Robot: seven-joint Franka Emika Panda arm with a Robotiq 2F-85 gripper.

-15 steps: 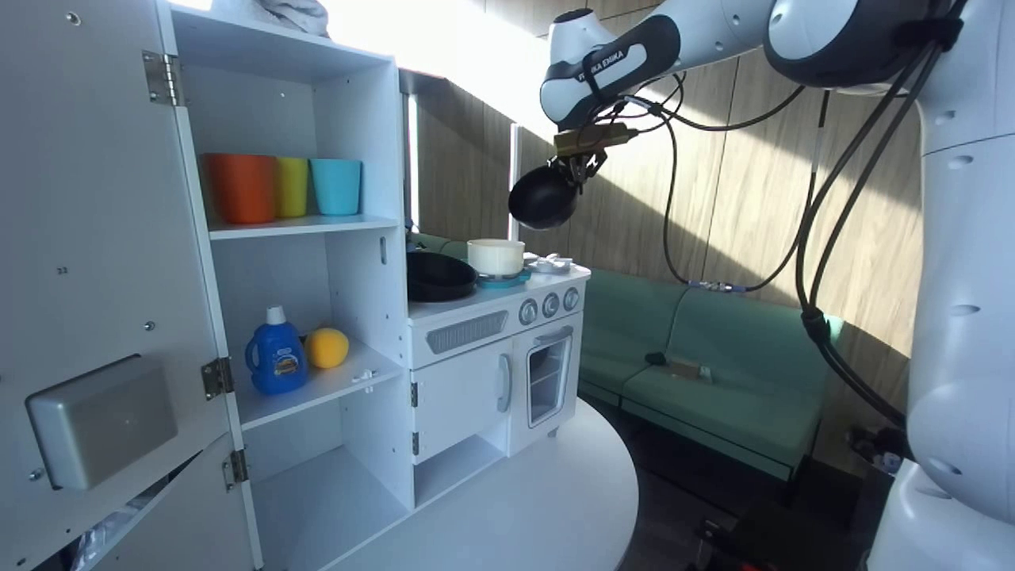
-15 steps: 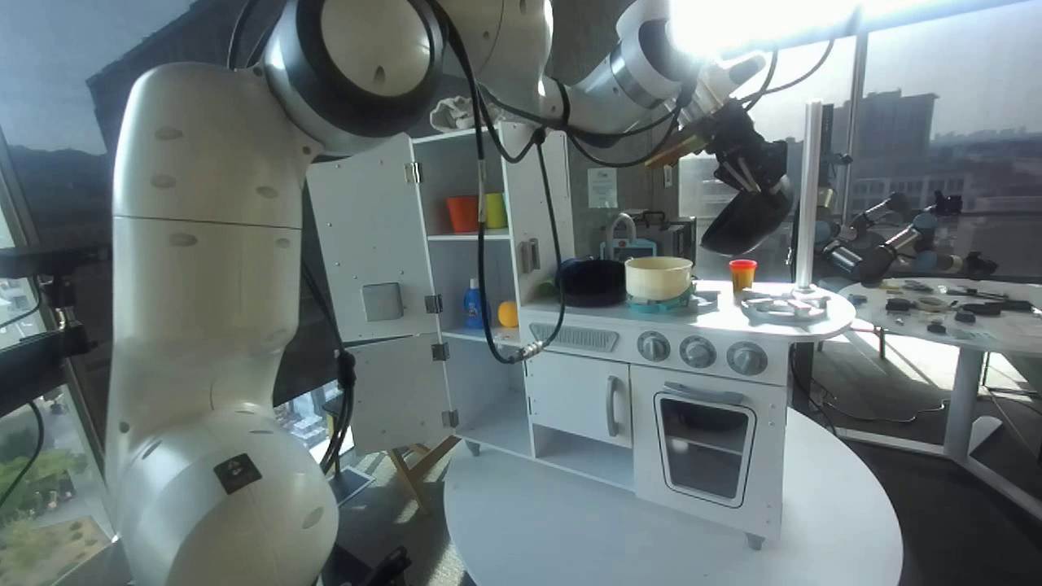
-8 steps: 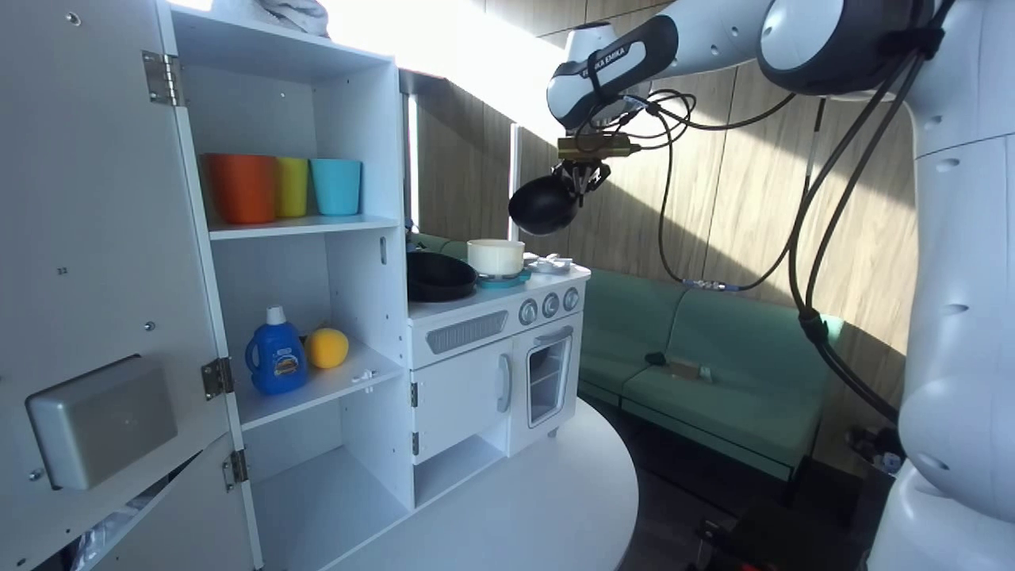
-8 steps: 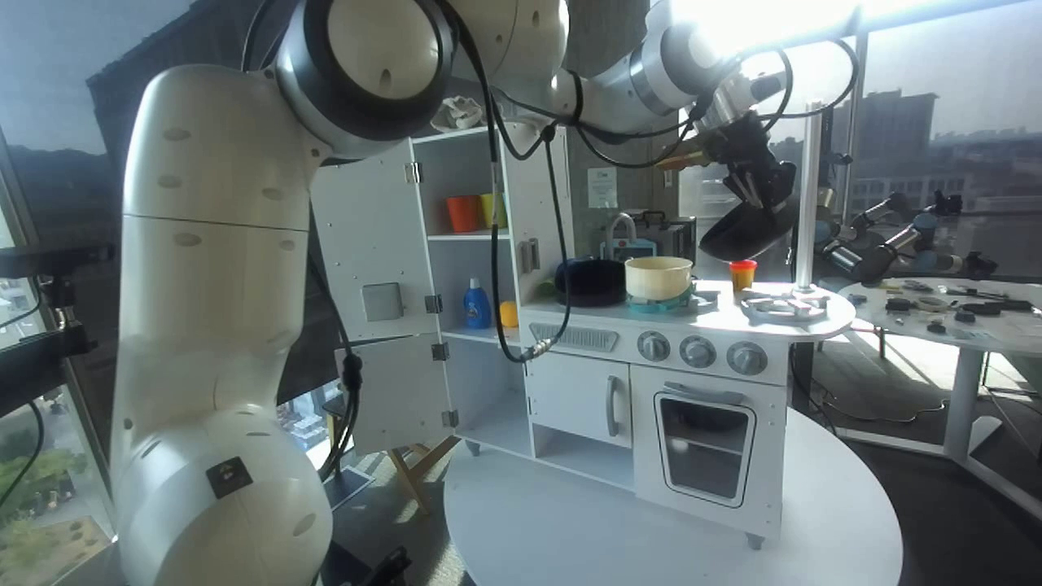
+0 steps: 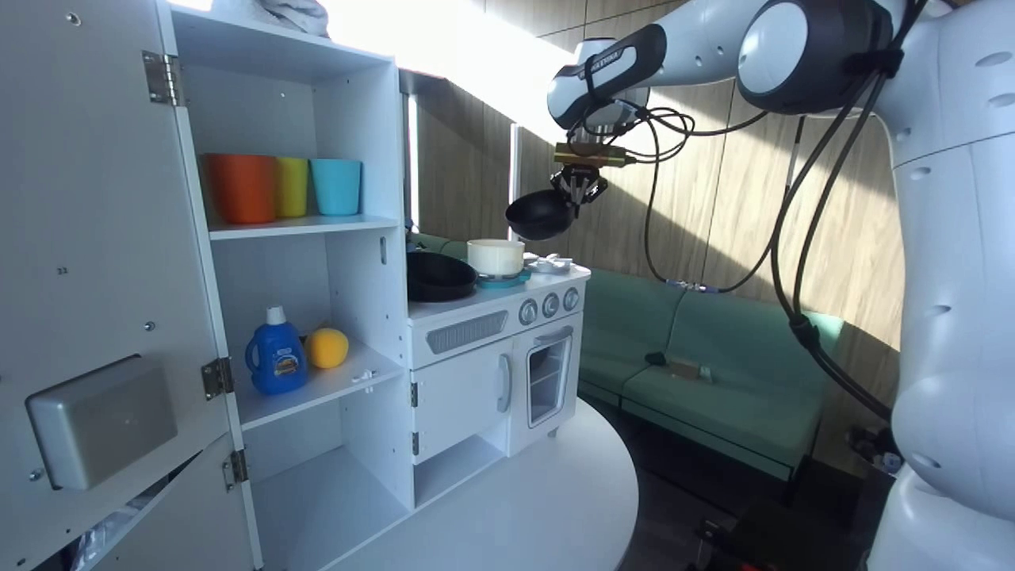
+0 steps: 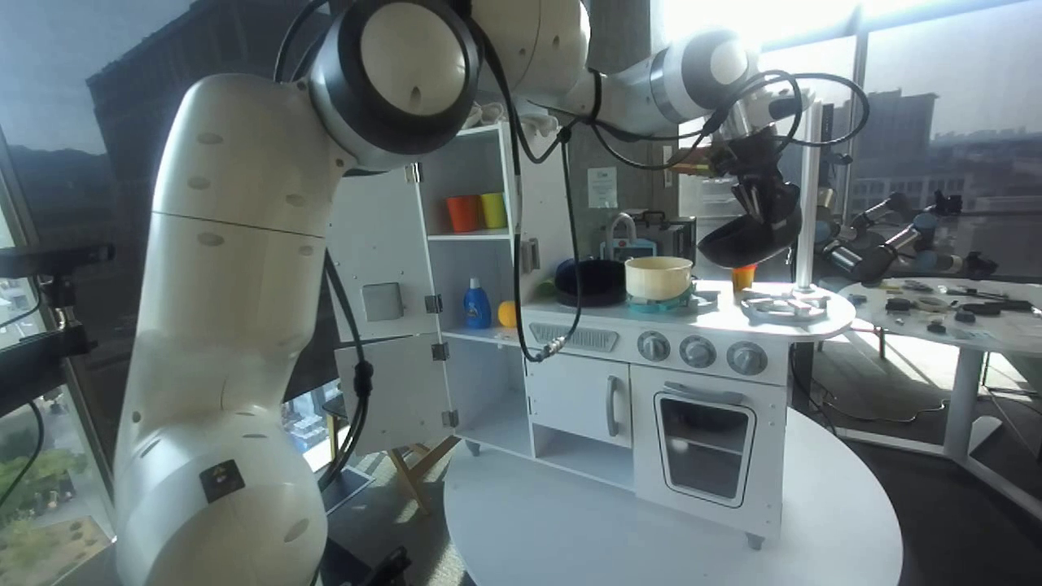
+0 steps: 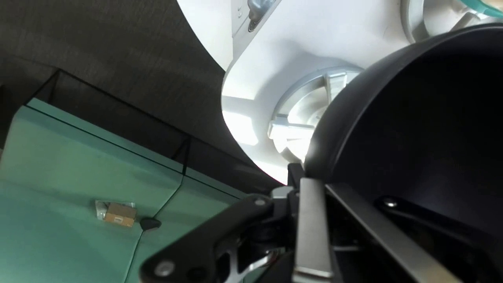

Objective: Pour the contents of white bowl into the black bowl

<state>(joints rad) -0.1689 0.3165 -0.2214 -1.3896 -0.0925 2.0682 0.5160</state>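
Pincer [image 5: 577,205] clamped tight, and what I'm pinching is the edge of a wide, round, plain black bowl [image 5: 538,230], up in the air above the white toy-kitchen bench [image 6: 704,322]! It's tilted, mouth mostly upward, and down my wrist view the inside is too dark for me to tell what's in it. Past its rim peeks a round, silver-grey burner [image 7: 292,130]. Now to the small, round, cream-white bowl [image 6: 658,281]: upright on a ring-shaped teal stand [image 6: 651,308] on the bench, apart from my pincer! Just beside it sits a round black pan [image 5: 442,277]. Behind my bowl, in an exterior view, a small orange container [image 6: 742,280] shows, its top hidden. And over in the tall white cabinet [image 5: 357,119], look: an orange-red cup [image 5: 244,190], a yellow-green cup [image 5: 292,189] and a turquoise cup [image 5: 336,189] on the upper shelf [image 5: 317,227], then a blue bottle [image 5: 277,358] with a white cap and a round yellow object [image 5: 327,348], just beside each other on the shelf below [image 5: 341,381]. Beyond the bench, a long green sofa [image 5: 729,404]!
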